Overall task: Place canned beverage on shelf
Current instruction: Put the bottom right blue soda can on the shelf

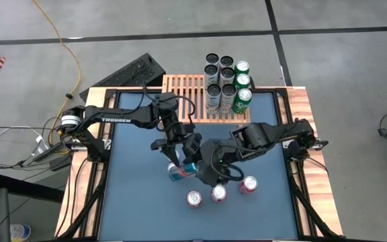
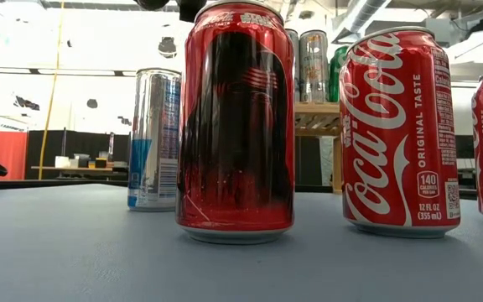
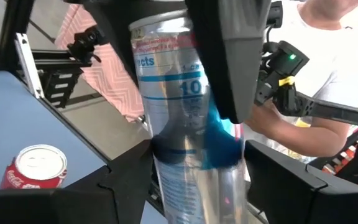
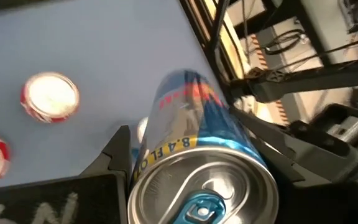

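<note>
A slim silver-and-blue can [image 1: 179,173] is over the table's middle. It is up in the air, well clear of the table. My left gripper [image 1: 175,156] reaches in from the far left and my right gripper [image 1: 197,168] from the right; both are shut on this can. The light-wood slatted shelf [image 1: 187,97] stands at the far edge, with several cans [image 1: 227,81] on its right part. My left gripper [image 3: 197,183] has the can's lower body [image 3: 173,186] pinched between its two fingers, which slant down from the far left and lie across the can. My right gripper [image 4: 191,140] has the can's wall just below the top rim [image 4: 157,155] between its two fingers. It comes from above, and its fingers [image 3: 222,62] run down along the can's sides. The tab end [image 4: 201,208] faces the wrist.
Three red cans stand near the front edge [image 1: 193,198], [image 1: 219,193], [image 1: 248,184]. The shelf's left half [image 1: 180,94] is bare slats. A big, thick black slab lies on the floor behind the table. A person [image 3: 328,74] is beyond the table.
</note>
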`<state>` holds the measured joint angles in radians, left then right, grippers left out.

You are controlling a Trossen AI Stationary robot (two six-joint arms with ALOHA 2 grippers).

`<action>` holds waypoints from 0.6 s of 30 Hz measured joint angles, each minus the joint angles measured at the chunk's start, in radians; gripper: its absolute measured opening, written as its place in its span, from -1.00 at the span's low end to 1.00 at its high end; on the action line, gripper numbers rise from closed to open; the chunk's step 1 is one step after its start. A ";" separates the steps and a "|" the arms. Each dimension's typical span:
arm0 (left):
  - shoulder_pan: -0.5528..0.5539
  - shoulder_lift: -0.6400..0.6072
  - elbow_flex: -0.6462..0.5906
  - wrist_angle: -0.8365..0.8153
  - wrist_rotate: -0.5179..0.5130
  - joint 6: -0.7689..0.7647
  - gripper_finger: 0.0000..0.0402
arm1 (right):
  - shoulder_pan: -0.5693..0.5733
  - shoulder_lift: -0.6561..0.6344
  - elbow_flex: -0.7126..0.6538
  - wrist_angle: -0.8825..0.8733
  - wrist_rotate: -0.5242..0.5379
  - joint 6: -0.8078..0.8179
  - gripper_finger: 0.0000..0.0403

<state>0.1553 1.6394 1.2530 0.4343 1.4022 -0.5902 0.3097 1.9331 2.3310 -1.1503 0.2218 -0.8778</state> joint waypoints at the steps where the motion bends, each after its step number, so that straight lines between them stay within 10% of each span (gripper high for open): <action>1: -0.002 0.000 0.000 -0.001 0.004 -0.004 0.18 | 0.000 0.000 0.000 0.002 0.018 -0.020 -0.06; 18: -0.006 -0.002 0.001 0.061 0.033 -0.099 0.19 | 0.000 0.000 0.000 0.032 0.087 -0.204 -0.06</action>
<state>0.1493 1.6375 1.2536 0.4954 1.4347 -0.6887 0.3096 1.9331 2.3306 -1.1185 0.3088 -1.0822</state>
